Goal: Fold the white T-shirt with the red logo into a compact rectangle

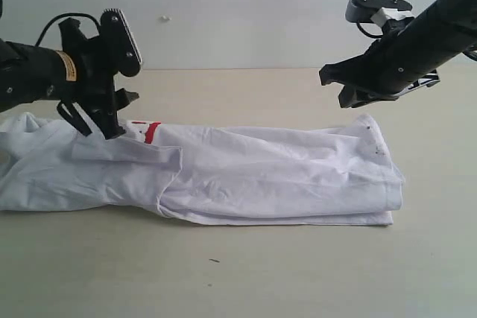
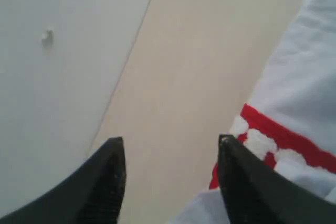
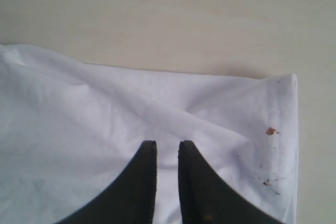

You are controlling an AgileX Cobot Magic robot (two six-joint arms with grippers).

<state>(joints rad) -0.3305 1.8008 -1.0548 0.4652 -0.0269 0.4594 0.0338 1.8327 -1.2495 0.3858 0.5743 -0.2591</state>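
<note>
Overhanging one white T-shirt [image 1: 261, 176]: left tool [image 1: 100, 130], right tool [image 1: 334, 87]

The worktop [image 1: 246, 273] was a pale beige, matte surface running back to a light wall [image 1: 246, 5]. The white T-shirt [image 1: 261, 173] lay directly on it as a long, creased band of stacked layers, reaching from the left edge of the exterior view to right of the middle. A short piece of the red logo [image 1: 149, 130] showed at the band's far edge, towards the left end. A small dark speck [image 1: 214, 261] lay on the bare surface in front of the shirt.
</note>
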